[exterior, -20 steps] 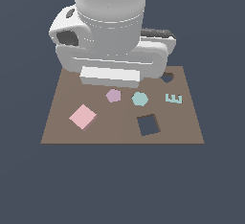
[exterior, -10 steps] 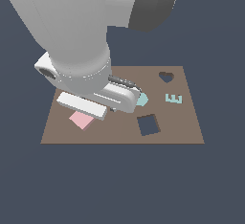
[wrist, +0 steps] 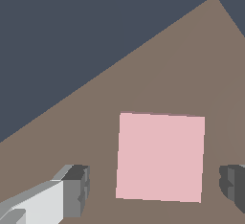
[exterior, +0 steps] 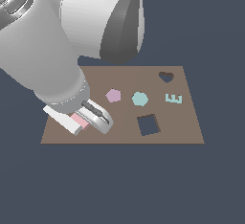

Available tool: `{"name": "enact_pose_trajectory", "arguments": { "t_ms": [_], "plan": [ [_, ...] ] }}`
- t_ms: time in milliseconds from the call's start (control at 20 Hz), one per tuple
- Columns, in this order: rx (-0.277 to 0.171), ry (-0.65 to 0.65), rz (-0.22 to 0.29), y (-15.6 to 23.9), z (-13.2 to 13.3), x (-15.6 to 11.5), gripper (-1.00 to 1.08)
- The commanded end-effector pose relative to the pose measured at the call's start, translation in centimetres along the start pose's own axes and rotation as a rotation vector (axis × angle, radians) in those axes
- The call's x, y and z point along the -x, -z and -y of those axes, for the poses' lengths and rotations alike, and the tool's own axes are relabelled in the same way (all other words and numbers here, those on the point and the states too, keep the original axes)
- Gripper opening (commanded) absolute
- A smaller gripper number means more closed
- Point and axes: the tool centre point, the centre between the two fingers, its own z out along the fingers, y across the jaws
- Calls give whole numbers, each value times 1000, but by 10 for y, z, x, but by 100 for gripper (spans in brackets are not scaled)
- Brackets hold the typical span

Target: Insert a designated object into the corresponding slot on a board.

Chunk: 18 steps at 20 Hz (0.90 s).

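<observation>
The light-pink square block (wrist: 160, 157) lies flat on the brown board (wrist: 191, 65). In the wrist view my gripper (wrist: 155, 187) is open, one dark fingertip on each side of the block, with gaps to both. In the exterior view the arm covers most of the block; only a pink strip (exterior: 79, 120) shows under my hand near the board's (exterior: 186, 122) left front corner. The dark square slot (exterior: 148, 125) lies to the exterior view's right of the block, near the front edge.
A lilac pentagon (exterior: 113, 95), a teal hexagon (exterior: 139, 99) and a pale green E piece (exterior: 173, 98) lie across the board's middle. A heart-shaped hole (exterior: 166, 77) is at the back right. The arm's big body hangs over the board's left half.
The arm has swung from the back of the board to its left front corner and come down over the pink block. The block and other pieces have not moved.
</observation>
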Motion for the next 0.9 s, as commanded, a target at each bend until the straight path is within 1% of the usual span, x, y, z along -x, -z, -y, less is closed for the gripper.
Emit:
{"name": "enact_pose_trajectory", "arguments": {
  "t_ms": [0, 350, 750, 800, 850],
  "plan": [
    [-2, -34, 2, -6, -4, -5, 100],
    [-2, -46, 4, -10, -7, -6, 100],
    [-3, -52, 4, -29, -7, -7, 100],
    [-3, -52, 4, -29, -7, -7, -100],
    [-3, -52, 4, -29, -7, -7, -100]
  ]
}}
